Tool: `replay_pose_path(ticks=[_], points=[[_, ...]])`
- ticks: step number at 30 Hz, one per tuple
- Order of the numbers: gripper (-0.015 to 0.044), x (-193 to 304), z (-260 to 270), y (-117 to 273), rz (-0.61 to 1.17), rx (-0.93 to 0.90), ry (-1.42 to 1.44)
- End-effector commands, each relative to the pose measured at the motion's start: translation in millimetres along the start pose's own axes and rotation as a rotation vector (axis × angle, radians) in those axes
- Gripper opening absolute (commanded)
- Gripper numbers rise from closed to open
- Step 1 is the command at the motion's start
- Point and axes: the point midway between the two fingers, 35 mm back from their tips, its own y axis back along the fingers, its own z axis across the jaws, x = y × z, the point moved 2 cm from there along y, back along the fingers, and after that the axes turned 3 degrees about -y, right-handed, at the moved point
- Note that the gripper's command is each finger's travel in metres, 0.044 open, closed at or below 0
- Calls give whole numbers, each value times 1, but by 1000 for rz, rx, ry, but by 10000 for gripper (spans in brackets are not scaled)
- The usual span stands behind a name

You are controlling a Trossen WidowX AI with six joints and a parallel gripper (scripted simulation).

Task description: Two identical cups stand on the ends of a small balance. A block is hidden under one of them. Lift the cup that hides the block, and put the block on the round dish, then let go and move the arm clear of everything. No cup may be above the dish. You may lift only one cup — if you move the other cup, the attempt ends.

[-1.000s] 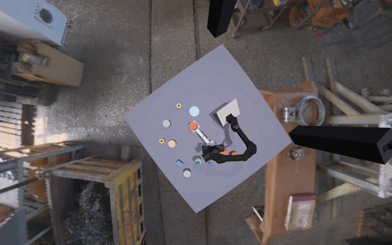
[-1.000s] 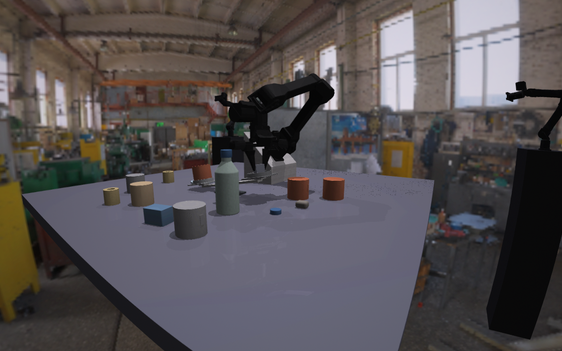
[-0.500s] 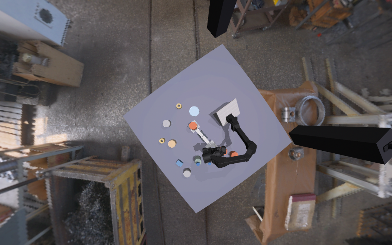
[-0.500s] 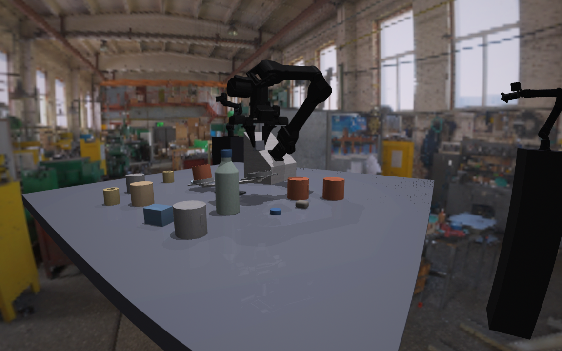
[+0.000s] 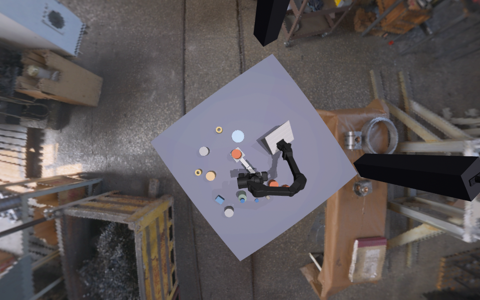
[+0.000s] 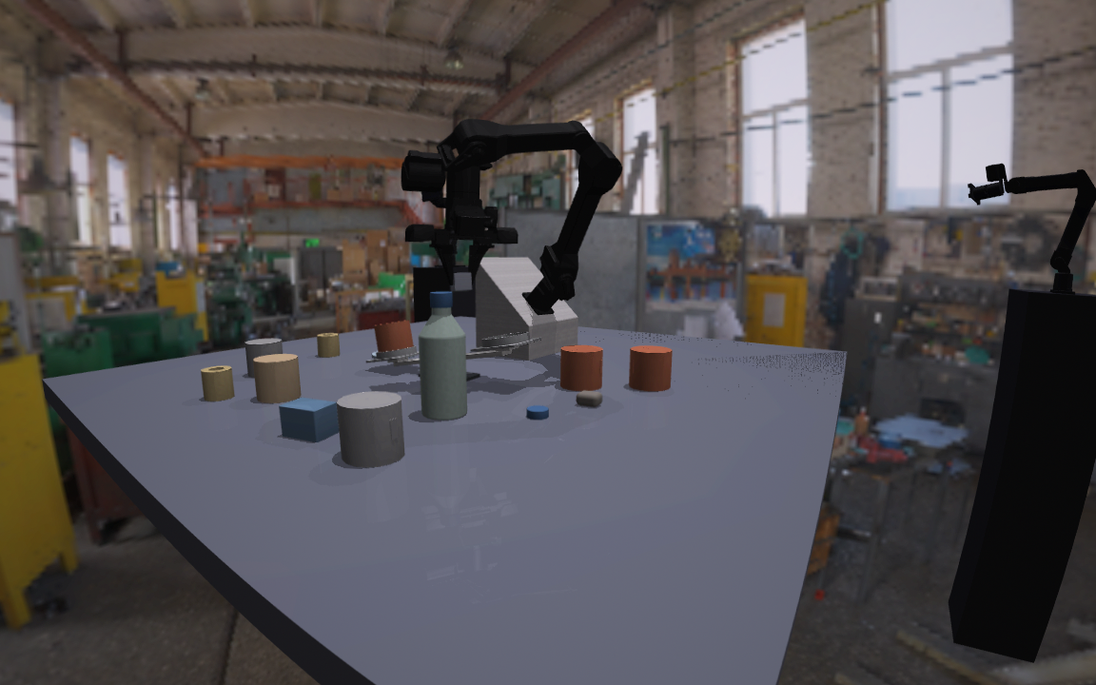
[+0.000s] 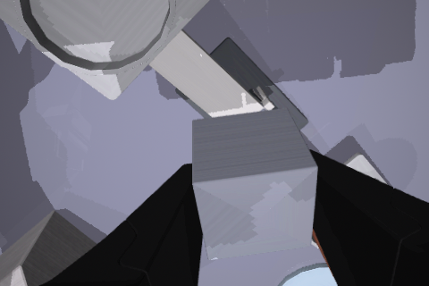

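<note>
My gripper (image 6: 461,274) (image 7: 248,170) is shut on a grey block (image 6: 461,281) (image 7: 256,214). It holds the block in the air above the balance (image 5: 245,162) (image 7: 197,69). The balance end in the upper left of the wrist view bears no cup and shows its bare ringed seat. An orange cup (image 5: 236,153) (image 6: 393,336) stands on the other end, tilted with the beam. The round dish (image 5: 237,136) (image 7: 315,277) is pale blue and empty, beyond that cup. Two more orange cups stand on the table, one (image 5: 273,183) (image 6: 580,367) beside the other (image 6: 650,367).
A green bottle (image 5: 242,195) (image 6: 442,366) stands near the arm. Nearby are a blue disc (image 5: 256,200) (image 6: 538,412), a blue box (image 5: 219,199) (image 6: 308,419), a tan cylinder (image 5: 210,175) (image 6: 277,379) and grey cylinders (image 5: 228,211) (image 6: 371,430). A pale wedge (image 5: 281,136) (image 6: 500,285) supports the arm's base.
</note>
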Motion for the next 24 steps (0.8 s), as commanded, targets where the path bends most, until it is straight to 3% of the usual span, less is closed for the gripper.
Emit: replay_pose_path(ticks=[1,24], points=[[0,28,-23,-4,6,7,-6],[0,202,-94,-52,20,4,-5]])
